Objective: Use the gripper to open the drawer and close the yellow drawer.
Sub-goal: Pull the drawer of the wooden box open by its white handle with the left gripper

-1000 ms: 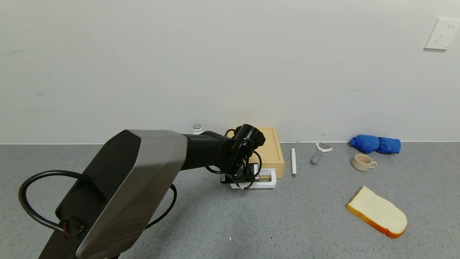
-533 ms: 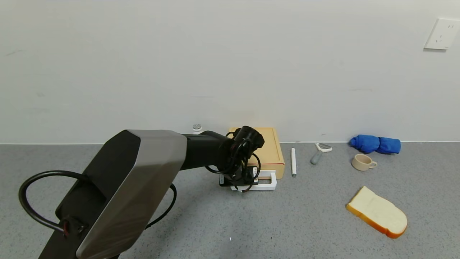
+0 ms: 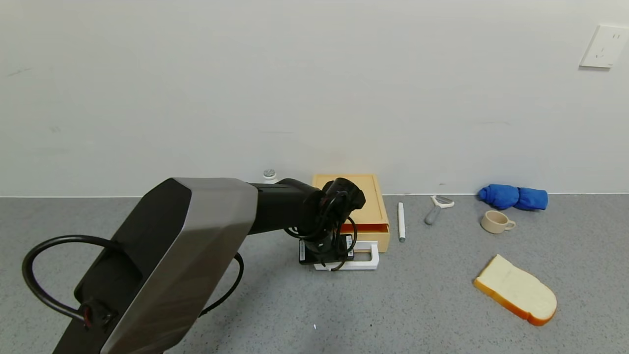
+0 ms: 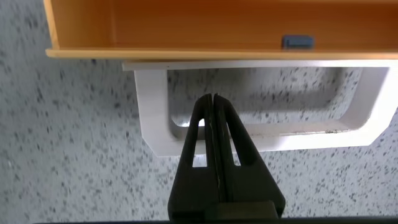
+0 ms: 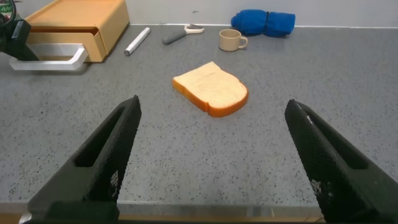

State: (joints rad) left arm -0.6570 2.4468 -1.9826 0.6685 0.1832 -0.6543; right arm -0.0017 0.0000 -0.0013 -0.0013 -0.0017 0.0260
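The pale-yellow drawer (image 3: 367, 206) stands against the back wall, its tray slid out a little. In the left wrist view the tray's inside (image 4: 186, 25) shows, with a small grey-blue piece (image 4: 297, 42) in it. My left gripper (image 3: 328, 254) is shut, its fingertips (image 4: 213, 102) poked down inside the white loop handle (image 3: 366, 260), across the handle's near bar (image 4: 298, 140). My right gripper (image 5: 214, 149) is open and empty, well above the table's near side, far from the drawer (image 5: 81, 22).
To the right of the drawer lie a white pen (image 3: 401, 221), a peeler (image 3: 436, 207), a beige cup (image 3: 495, 221), a blue cloth (image 3: 513, 196) and a bread slice (image 3: 516, 290). A white bottle (image 3: 269, 174) stands by the wall.
My left gripper has moved toward me with the white handle, and the tray has slid out of the yellow box, showing a gap at its front.
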